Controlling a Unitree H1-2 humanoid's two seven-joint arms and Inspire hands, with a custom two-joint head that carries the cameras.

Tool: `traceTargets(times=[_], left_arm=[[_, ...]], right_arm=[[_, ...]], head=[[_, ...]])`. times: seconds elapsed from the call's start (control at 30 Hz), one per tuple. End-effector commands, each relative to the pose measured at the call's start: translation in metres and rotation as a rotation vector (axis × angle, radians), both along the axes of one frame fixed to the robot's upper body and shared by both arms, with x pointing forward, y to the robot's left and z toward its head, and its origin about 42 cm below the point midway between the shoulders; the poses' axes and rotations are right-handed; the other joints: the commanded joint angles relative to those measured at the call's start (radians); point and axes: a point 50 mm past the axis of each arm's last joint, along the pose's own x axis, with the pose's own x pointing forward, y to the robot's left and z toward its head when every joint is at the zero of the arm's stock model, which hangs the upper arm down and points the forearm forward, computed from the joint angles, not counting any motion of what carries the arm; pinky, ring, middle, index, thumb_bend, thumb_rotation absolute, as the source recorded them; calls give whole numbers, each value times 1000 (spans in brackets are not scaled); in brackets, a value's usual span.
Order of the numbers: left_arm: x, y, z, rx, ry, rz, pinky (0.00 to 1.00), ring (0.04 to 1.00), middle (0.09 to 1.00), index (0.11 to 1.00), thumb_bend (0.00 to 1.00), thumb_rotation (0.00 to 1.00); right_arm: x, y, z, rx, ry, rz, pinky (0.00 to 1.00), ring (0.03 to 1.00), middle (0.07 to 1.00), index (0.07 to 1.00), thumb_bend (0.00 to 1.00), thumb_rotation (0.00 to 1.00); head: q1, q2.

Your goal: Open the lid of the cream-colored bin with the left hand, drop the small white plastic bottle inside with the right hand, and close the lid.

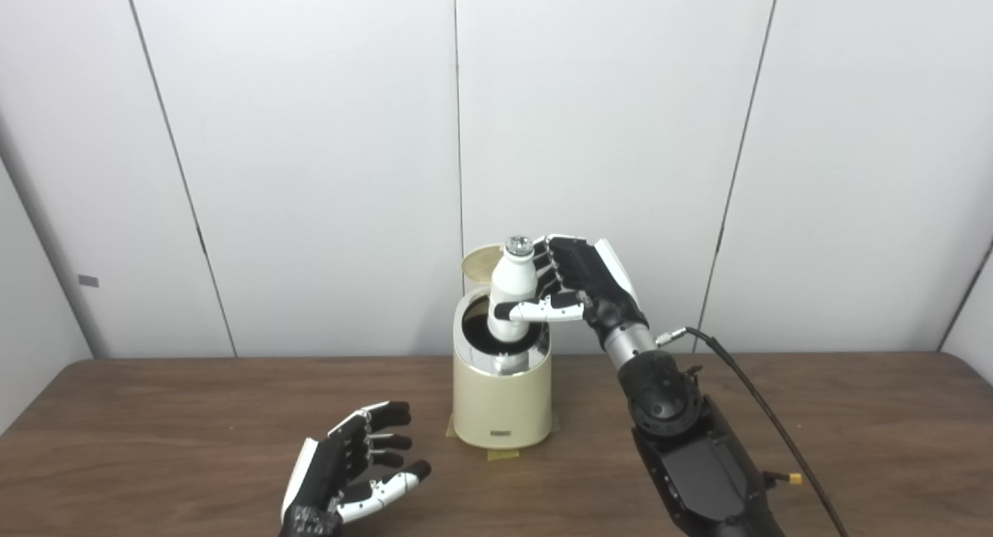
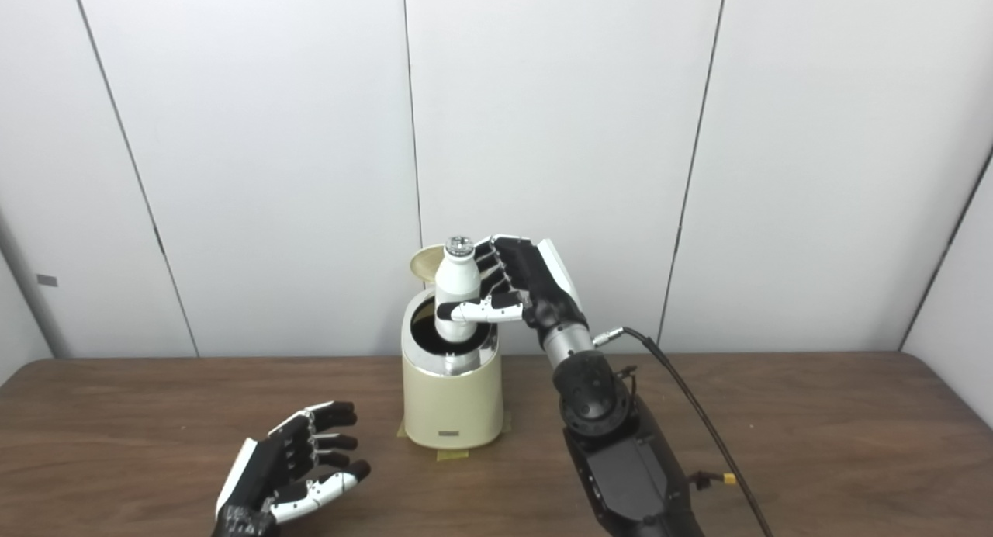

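On a dark brown wood-grain table [image 1: 838,413] set against a wall of plain white panels [image 1: 310,149], a short cylindrical cream-colored bin [image 1: 502,401] stands near the middle. Its body is smooth and matte with softly rounded edges, and a shiny metallic ring lines its round mouth, which opens onto a dark interior. The round lid [image 1: 481,264] is tipped up behind the opening at the far left side, showing a pale gold, slightly glossy underside. Strips of yellowish tape [image 1: 503,454] peek out from under the base of the bin.

The right hand [image 1: 578,285], black with white plates and a white-segmented thumb, reaches in from the right above the bin and is wrapped around a small white bottle [image 1: 510,292]. The bottle is smooth and glossy, with a rounded shoulder, a narrow neck and a silvery cap [image 1: 519,246]. It is held upright, its lower end dipping into the bin's open mouth while its upper half stands clear above the rim. The forearm behind the hand is black and bulky, with a silver wrist collar, and a thin black cable [image 1: 768,420] trails from it across the table.

The left hand [image 1: 353,471] rests low near the front left of the table, well apart from the bin, palm turned inward, fingers spread and loosely curled, holding nothing
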Motion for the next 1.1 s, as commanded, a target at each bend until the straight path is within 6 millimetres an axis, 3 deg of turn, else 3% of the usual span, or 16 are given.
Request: traceTargets(times=[0.0,0.43,0.53,0.57,0.63,1.07], left_arm=[[8,-5,21,-9,-85,-11,604,665,754,752,693,22],[6,-7,23,-19,-80,-16,600,659,748,744,695,17],[6,-8,24,-16,-79,-17,602,660,753,745,689,14],[6,-8,24,-16,-79,-17,604,661,752,743,690,12],[7,-7,24,-15,-78,-16,601,661,751,741,691,8],[7,-7,23,-9,-64,-17,623,666,751,745,689,0]], right_arm=[[6,9,40,22,-121,25,314,382,468,542,512,0],[3,3,24,-84,-180,125,346,398,488,536,513,0],[2,2,22,-124,-185,141,456,450,630,503,509,0],[2,2,21,-131,-184,138,482,456,654,585,518,0],[2,1,21,-140,-182,136,503,460,675,664,525,0],[-2,-6,17,-171,-160,156,435,462,669,677,526,0]], head=[[1,1],[7,16],[9,19],[8,20],[8,22],[7,29]])
